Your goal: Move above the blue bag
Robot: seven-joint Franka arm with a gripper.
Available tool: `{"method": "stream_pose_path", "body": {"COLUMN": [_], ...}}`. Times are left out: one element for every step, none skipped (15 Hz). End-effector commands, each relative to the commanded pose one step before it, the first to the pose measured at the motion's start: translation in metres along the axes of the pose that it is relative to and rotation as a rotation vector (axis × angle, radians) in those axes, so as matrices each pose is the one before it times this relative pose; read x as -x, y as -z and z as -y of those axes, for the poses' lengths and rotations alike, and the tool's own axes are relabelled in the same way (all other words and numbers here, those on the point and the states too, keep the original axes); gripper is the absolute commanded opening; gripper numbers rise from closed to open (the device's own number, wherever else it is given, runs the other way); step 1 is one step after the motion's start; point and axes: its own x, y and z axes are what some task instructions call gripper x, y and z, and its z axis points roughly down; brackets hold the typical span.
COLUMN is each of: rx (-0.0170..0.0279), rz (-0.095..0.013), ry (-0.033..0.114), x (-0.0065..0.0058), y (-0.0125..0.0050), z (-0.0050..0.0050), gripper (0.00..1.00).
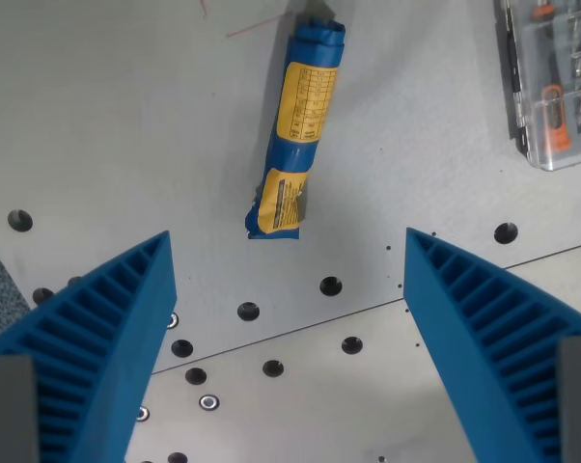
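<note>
Well, jaws wide apart (empty), blue bag (301, 125) beyond

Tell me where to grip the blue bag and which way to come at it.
Grip the blue bag at mid-length, across its narrow width, coming straight down from above. It lies flat on the table as a long rolled tube, so the open gripper would likely span it best with fingers on its long sides.

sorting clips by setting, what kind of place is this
Probably a lab or workshop bench: a metal table with rows of mounting holes, a clear bit case at the wrist view's right, and a blue bag lying beyond the open tool.
</note>
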Motion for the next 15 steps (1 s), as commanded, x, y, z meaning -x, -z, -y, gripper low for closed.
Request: {"method": "stream_pose_path", "body": {"rx": [-0.01718, -0.00116, -0.00098, -0.00045, -0.00085, 0.00021, -0.00062, 0.00072, -0.00045, 0.00045, 0.00043, 0.00011, 0.00193, 0.0018, 0.00073], "rz": [-0.0565, -0.0048, -0.0052, -0.0033, -0.0034, -0.0015, -0.0028, 0.0006, -0.0021, -0.0005, -0.0008, -0.0012, 0.0019, 0.0014, -0.0006], "ry": [-0.0652, -0.0071, -0.0083, -0.0093, -0.0098, -0.0087, -0.0075, -0.009, -0.0094, -0.007, -0.0091, -0.011, -0.0082, -0.0075, -0.0091], "x": [0.00136, 0.00031, 0.00038, 0.00043, 0.00047, 0.00047, 0.0005, 0.00049, 0.00045, 0.00041, 0.00039, 0.00036, 0.00034, 0.00034, 0.00032], "y": [-0.01038, -0.00364, -0.00383, -0.00396, -0.00406, -0.00418, -0.00437, -0.00455, -0.00474, -0.00494, -0.005, -0.005, -0.005, -0.005, -0.005], "z": [-0.00152, -0.00035, -0.0004, -0.00043, -0.00044, -0.00043, -0.00045, -0.00048, -0.00047, -0.00046, -0.00048, -0.00047, -0.00045, -0.00045, -0.00045], "gripper": [1.0, 1.0, 1.0, 1.0, 1.0, 1.0, 1.0, 1.0, 1.0, 1.0, 1.0, 1.0, 1.0, 1.0, 1.0]}}
